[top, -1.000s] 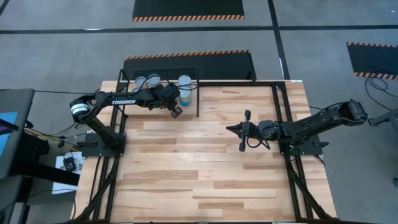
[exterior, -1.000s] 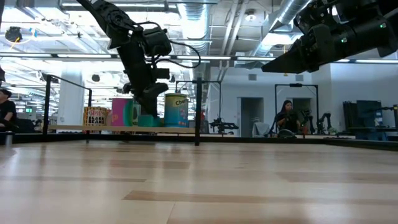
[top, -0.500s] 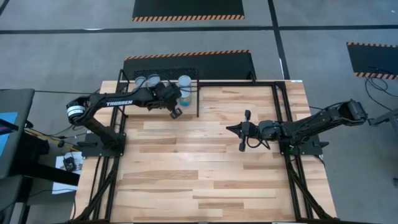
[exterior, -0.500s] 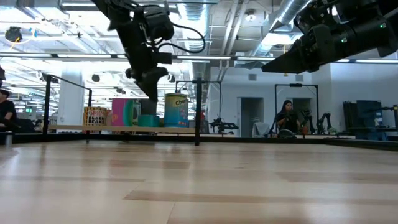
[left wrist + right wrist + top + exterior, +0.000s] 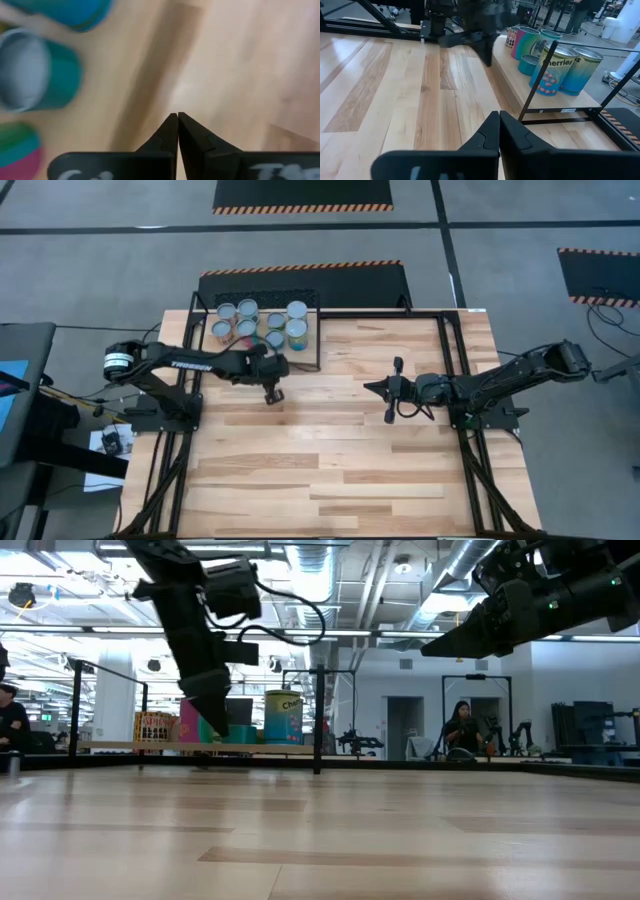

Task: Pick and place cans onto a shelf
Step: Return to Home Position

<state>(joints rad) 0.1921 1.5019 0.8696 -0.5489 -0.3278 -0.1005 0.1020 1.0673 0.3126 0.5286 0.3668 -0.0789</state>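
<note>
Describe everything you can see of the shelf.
The shelf is a raised platform of light wood, edged by a thin black metal frame with upright posts. It sits level at a corner of the table on the left arm's side. About eight cans stand upright on it, toward its back; its front strip is bare. The left gripper, shut, is over the table in front, not touching it.

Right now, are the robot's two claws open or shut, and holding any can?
Left dark two-finger gripper: shut, holding nothing.
Right dark two-finger gripper: shut, holding nothing.
</note>
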